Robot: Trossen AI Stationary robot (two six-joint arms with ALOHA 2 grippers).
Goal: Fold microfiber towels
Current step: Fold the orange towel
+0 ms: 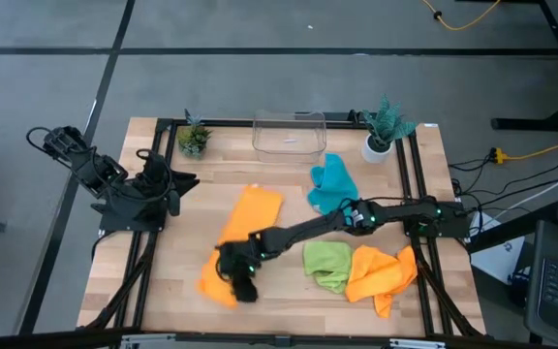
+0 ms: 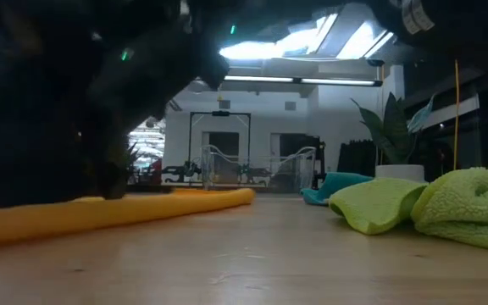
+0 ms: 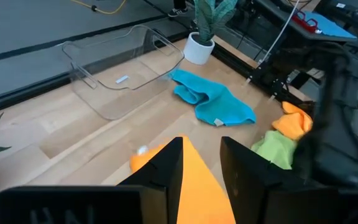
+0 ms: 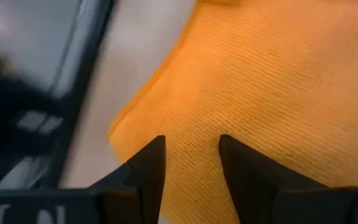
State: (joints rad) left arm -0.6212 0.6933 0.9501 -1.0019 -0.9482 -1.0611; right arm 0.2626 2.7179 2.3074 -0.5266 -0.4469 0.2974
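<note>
Microfiber towels lie spread over our wooden surface (image 1: 163, 291). We see the long orange towel (image 1: 245, 228) stretched flat across the middle, running from near the centre toward the front left corner. The teal-blue towel (image 1: 332, 184) sits crumpled just in front of the clear plastic bin (image 1: 289, 134), near the white-potted plant (image 1: 384, 131). The lime green towel (image 1: 327, 264) is bunched at the front right, touching the second orange towel (image 1: 381, 273), which is heaped beside it.

Our right arm reaches across the surface, and the right tool (image 4: 191, 163) hangs low over the front end of the long orange towel; its two fingers stand apart with orange cloth showing between them, and we see no cloth pinched. Our left arm is drawn back at the left edge; the left tool (image 3: 201, 165) has its fingers apart with nothing between them, pointing toward the long orange towel. A smaller plant (image 1: 194, 138) stands at the back left.
</note>
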